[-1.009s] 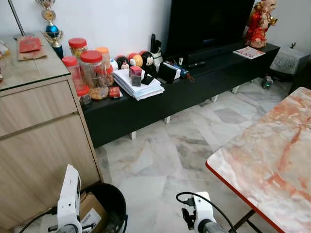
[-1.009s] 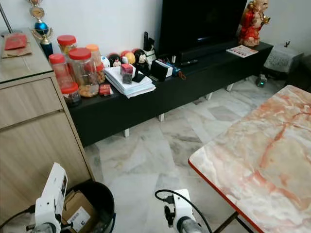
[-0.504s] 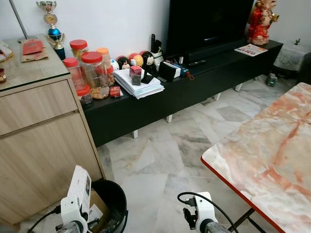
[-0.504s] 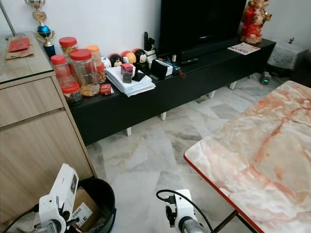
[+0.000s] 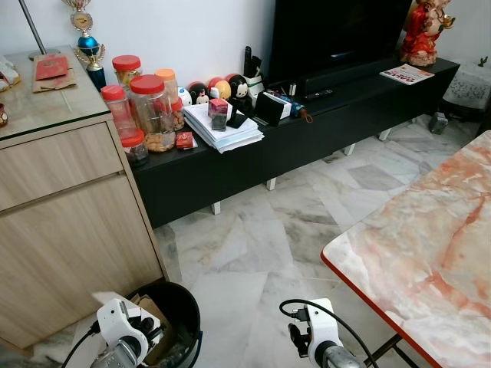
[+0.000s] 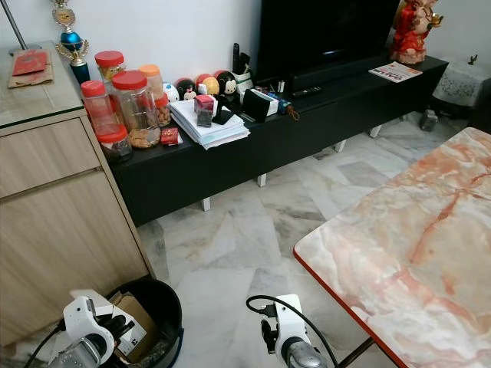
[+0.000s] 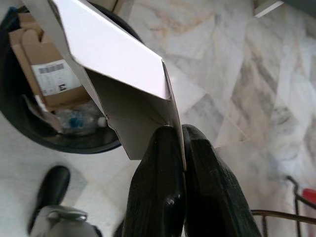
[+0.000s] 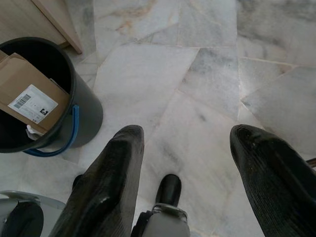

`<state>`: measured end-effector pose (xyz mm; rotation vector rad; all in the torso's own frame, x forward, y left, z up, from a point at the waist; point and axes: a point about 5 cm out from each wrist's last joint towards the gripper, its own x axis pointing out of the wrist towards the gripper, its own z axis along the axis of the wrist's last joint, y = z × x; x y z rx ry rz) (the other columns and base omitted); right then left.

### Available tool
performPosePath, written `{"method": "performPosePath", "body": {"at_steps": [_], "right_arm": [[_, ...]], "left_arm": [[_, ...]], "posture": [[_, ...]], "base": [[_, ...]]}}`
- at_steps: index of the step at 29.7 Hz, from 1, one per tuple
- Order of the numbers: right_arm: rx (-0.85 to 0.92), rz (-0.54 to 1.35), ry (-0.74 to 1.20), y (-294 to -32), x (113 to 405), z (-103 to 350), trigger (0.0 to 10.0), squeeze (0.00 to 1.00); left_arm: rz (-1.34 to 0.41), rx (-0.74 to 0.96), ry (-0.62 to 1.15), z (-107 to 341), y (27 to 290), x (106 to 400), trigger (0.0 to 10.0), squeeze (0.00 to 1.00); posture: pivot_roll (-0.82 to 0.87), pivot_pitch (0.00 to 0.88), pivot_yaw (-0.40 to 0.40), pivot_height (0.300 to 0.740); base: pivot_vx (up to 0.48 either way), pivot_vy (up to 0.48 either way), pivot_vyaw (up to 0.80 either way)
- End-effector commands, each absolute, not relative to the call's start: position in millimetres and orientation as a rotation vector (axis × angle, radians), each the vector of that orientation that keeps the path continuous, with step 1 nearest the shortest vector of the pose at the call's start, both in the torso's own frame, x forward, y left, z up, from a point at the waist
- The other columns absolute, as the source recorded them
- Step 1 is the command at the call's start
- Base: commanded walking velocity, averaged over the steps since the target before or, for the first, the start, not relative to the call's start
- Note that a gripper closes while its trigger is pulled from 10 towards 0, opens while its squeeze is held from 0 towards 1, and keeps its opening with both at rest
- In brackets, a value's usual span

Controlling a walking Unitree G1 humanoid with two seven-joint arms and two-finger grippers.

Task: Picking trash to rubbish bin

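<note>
The white carton [image 7: 118,59] runs off the left wrist view's edge, so its full shape cannot be told, and it covers part of the black bin [image 7: 29,133] behind it. In the left eye view the bin [image 5: 180,307] is cut by the lower edge, and the left arm covers much of the cardboard box [image 5: 157,326] inside. The printing on the box's label [image 8: 32,103] is too small to read. The marble bench [image 6: 414,253] runs past the right edge.

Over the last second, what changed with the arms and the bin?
The left gripper, still shut on the white box, tipped it from upright down toward the black bin. The right gripper stayed open and idle; the cardboard carton stayed in the bin.
</note>
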<state>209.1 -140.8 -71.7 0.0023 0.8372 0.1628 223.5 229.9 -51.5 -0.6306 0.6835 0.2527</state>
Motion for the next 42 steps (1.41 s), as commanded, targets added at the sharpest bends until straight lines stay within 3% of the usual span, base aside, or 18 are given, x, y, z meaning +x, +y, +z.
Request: {"method": "performPosePath", "body": {"at_steps": [1,9,11,21,32,42], "right_arm": [[-0.002,0.156,0.814,-143,215,-68,10.0,0.0],[-0.004,0.153,0.812,-143,214,-68,10.0,0.0],[-0.003,0.157,0.807,-143,215,-68,10.0,0.0],[-0.007,0.162,0.79,-141,219,-65,10.0,0.0],[-0.006,0.153,0.759,-140,225,-61,10.0,0.0],[-0.002,0.155,0.747,-139,228,-59,10.0,0.0]], "left_arm": [[0.245,-0.656,0.67,-50,229,227,10.0,0.0],[0.26,-0.694,0.64,-49,231,226,10.0,0.0],[0.29,-0.785,0.569,-44,237,229,10.0,0.0],[0.216,-0.782,0.54,-37,229,242,10.0,0.0],[-0.007,-0.558,0.552,-22,203,267,10.0,0.0],[0.094,-0.776,0.458,-15,209,274,10.0,0.0]], "posture": [[-0.03,0.0,-0.056,0.74],[-0.03,0.0,-0.058,0.74],[-0.02,0.0,-0.061,0.74],[-0.02,0.0,-0.064,0.74],[-0.02,0.0,-0.067,0.74],[-0.02,0.0,-0.066,0.74]], "base": [[0.0,0.0,0.0],[0.0,0.0,0.0],[0.0,0.0,0.0],[0.0,0.0,0.0],[0.0,0.0,0.0],[0.0,0.0,0.0]]}}
